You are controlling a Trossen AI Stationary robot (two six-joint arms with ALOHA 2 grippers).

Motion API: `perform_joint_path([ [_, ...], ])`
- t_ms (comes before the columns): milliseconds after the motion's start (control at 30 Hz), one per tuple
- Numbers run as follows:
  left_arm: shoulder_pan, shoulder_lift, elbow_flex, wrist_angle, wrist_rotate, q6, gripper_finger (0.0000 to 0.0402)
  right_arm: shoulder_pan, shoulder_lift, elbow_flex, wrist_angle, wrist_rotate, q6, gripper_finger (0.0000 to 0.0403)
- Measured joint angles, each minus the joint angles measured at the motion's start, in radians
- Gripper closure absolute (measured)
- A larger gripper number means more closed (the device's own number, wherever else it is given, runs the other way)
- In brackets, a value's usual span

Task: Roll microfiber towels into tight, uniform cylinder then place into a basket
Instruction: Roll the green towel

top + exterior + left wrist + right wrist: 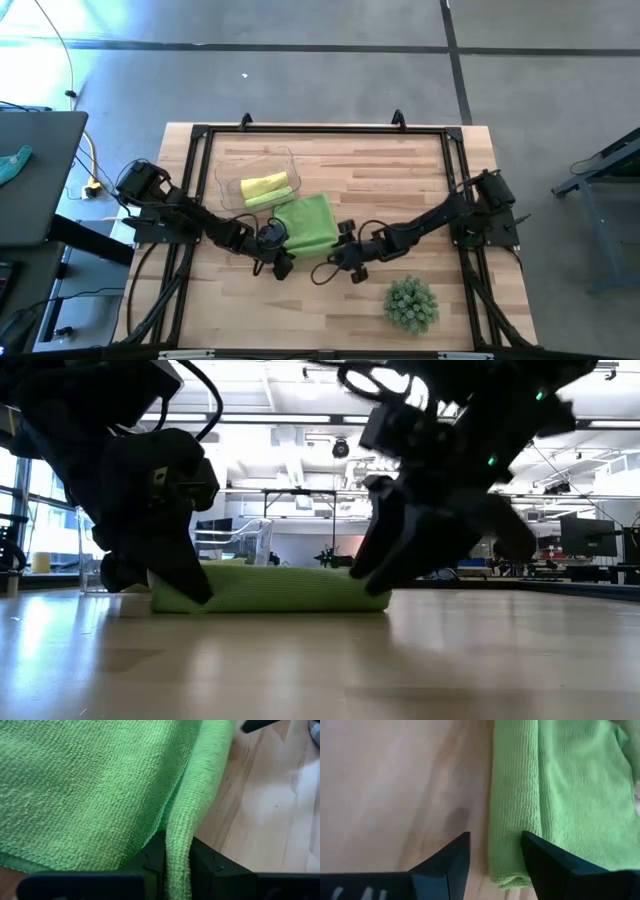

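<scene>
**Soft green towel pinched at its rolled edge, two rolls already in the tub**

The lime green towel [306,224] lies on the table [440,170] just beside the basket [228,172], between the two arms. Its near edge is folded over into a low roll. The left gripper [177,865] pinches that rolled edge between its fingers. The right gripper [495,852] stands spread at the opposite end of the roll, one finger on bare wood, the other over the cloth, holding nothing.

The cloth looks light, limp and grippy rather than slick; it will likely slump and unroll unless both ends are held. The thick rolled edge seems the best place to take hold.

Counted: three towels, one lime green on the table, one yellow [264,185] and one lime green [271,197] in the one basket.
</scene>
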Motion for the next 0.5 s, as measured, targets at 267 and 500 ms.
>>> perform_joint_path([
  [267, 0.0, -0.001, 0.0, 0.005, 0.003, 0.03, 0.035, -0.037, 0.073, 0.003, 0.025, -0.024, 0.028, 0.0234],
  [500, 0.001, -0.087, -0.005, -0.078, 0.055, 0.191, 0.0314, -0.054, 0.082, 0.004, 0.01, -0.078, 0.107, 0.0234],
])
